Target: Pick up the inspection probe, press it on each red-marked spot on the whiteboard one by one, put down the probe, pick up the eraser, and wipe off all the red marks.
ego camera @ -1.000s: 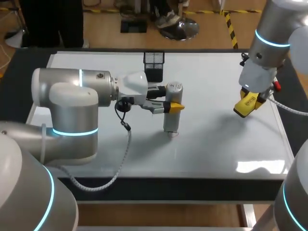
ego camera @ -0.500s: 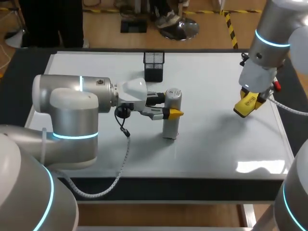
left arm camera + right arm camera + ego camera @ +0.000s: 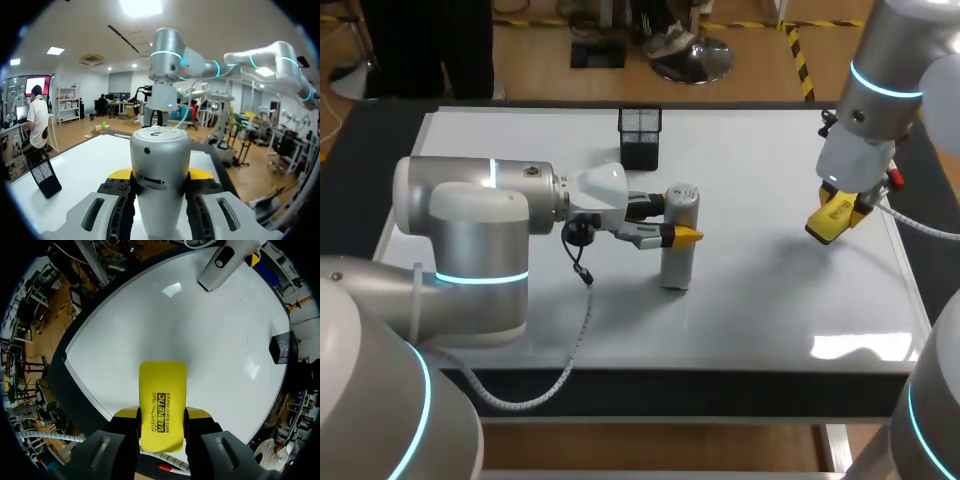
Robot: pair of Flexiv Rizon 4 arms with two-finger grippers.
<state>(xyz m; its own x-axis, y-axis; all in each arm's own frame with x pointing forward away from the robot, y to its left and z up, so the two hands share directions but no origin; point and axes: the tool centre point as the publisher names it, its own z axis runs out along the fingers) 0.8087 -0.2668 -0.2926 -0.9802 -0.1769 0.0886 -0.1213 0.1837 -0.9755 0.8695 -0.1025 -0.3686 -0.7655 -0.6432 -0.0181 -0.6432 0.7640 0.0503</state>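
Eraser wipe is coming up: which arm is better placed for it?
Right. The right gripper is shut on the yellow eraser, held above the whiteboard's right side. The left gripper is shut on the probe, upright near the board's middle, and would have to set it down first.

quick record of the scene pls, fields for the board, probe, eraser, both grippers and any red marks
whiteboard: white, glossy
probe: silver cylinder, upright, lower end at the board near its middle
eraser: yellow, held clear above the board's right side
left gripper: shut on the probe
right gripper: shut on the eraser
mesh holder: black, stands near the board's far edge
red marks: none visible in any view
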